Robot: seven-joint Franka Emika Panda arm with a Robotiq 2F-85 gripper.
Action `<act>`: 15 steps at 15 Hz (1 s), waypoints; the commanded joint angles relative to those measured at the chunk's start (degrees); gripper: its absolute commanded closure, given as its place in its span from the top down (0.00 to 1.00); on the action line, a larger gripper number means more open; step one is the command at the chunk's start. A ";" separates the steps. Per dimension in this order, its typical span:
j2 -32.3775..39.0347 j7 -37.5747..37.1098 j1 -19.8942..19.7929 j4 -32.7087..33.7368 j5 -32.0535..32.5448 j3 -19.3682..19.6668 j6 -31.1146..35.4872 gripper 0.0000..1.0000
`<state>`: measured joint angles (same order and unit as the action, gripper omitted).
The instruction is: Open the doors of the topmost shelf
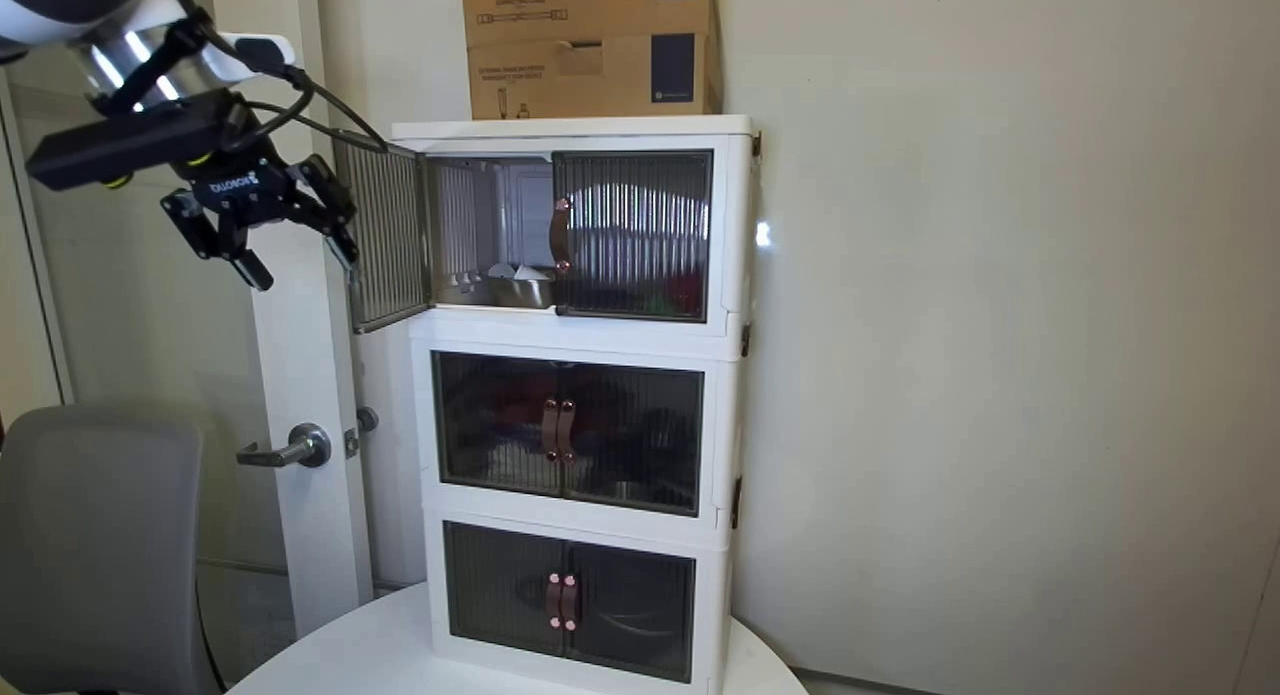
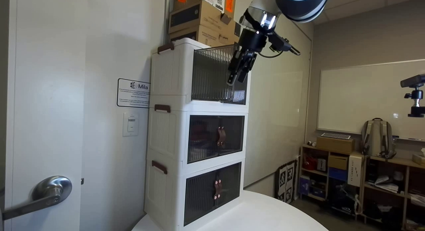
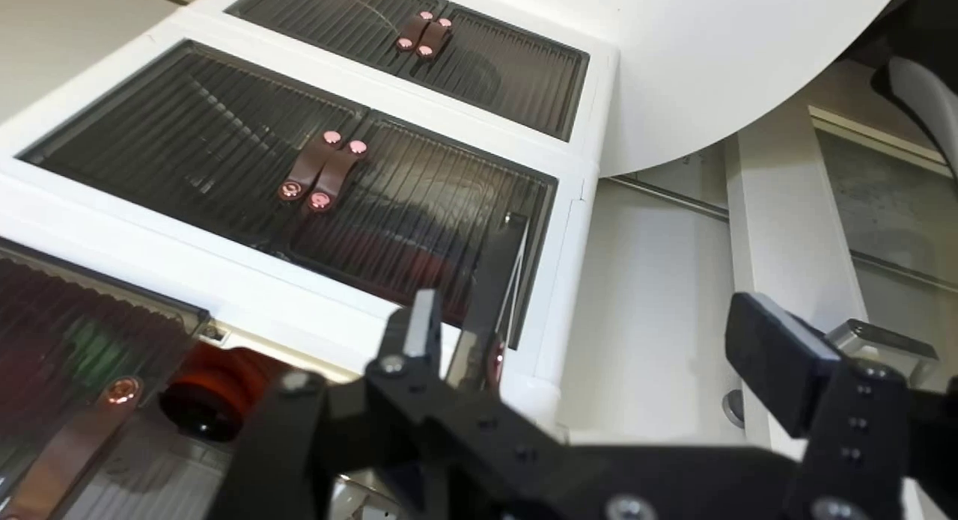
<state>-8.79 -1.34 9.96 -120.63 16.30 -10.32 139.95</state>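
White table [image 1: 345, 650] | topmost shelf [image 1: 733, 225]: metal container [image 1: 523, 294] inside, one door [image 1: 390, 240] swung out | pincer [image 1: 300, 260] fingers apart

A rounded white robot arm [image 2: 265, 1] hangs from above in both exterior views, its shiny silver metal wrist [image 2: 268, 20] tilted. The black two-fingered Robotiq gripper [image 1: 300, 260] slants downward, its jointed black fingers [image 3: 775, 363] spread well apart.

In both exterior views, we see bright highlights on the metal wrist collar [image 2: 266, 20]; glare spots the wall [image 1: 980, 335]; in the wrist view, we find the gripper [image 3: 602, 342] slightly blurred.
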 commanded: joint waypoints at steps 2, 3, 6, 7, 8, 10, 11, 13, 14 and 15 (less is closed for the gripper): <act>-1.02 14.75 1.59 0.16 -6.15 0.74 -1.39 0.96; -1.01 17.99 1.91 0.35 -7.53 0.88 -1.47 0.96; -0.71 25.69 2.67 1.42 -10.75 1.08 -2.14 0.96; -0.61 27.86 2.96 1.87 -11.85 1.14 -2.46 0.96; -0.53 30.43 3.39 2.37 -13.47 1.28 -3.13 0.96; -0.52 35.56 4.27 3.40 -17.14 1.61 -4.64 0.96; -0.70 38.36 4.83 3.85 -19.35 1.75 -5.19 0.96; -0.80 42.70 5.61 5.07 -22.51 1.69 -6.01 0.96; -0.71 44.53 5.93 5.78 -23.72 1.57 -6.25 0.96; -0.49 46.23 6.27 6.68 -24.98 1.42 -6.57 0.96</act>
<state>-9.35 38.76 14.68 -116.71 -4.51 -9.52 135.69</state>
